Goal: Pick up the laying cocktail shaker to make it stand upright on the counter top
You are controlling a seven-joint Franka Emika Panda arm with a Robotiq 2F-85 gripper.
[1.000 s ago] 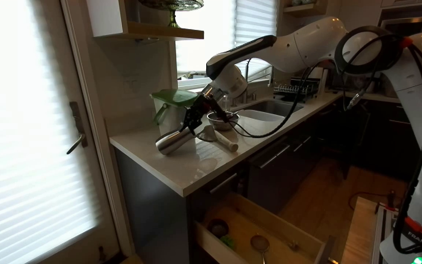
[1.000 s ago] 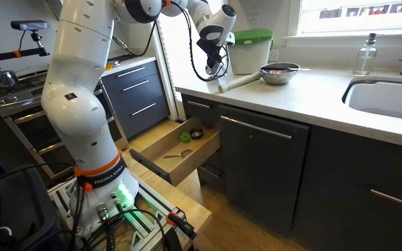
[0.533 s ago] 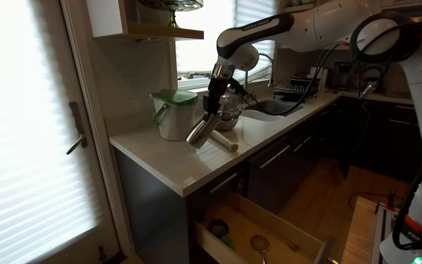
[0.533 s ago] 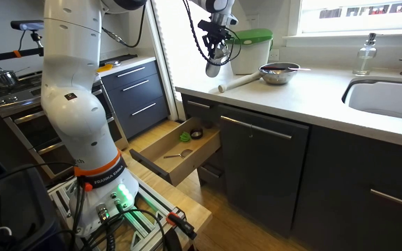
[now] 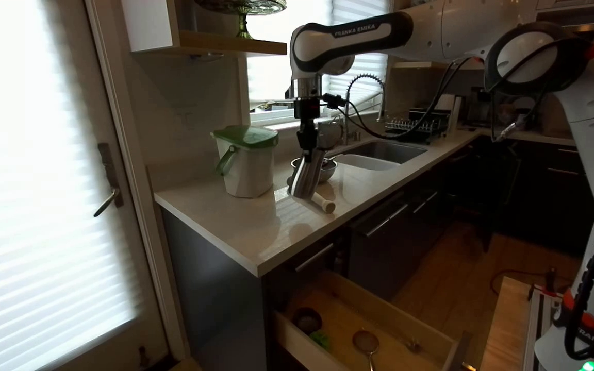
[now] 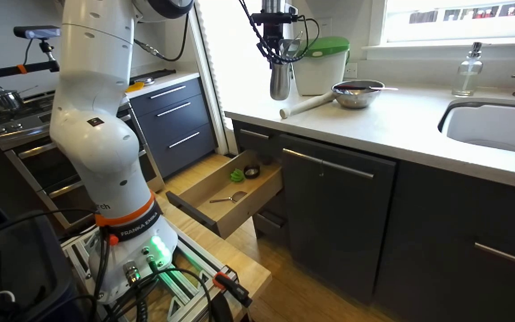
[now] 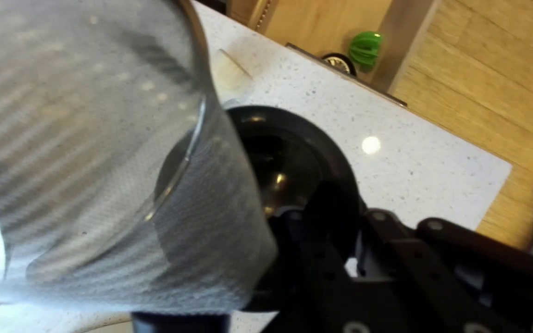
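While the claw (image 5: 309, 153) grips the cocktail shaker (image 5: 305, 179), tilted above the surface (image 5: 225, 219), by its upper end, the metal looks stiff, probably light but slippery, so firm top hold suits.

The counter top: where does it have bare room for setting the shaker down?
The counter top is bare at its square corner, bordered by the green-lidded container and the wooden stick, and between the steel bowl and the sink. It is crowded where stick and bowl lie close together.
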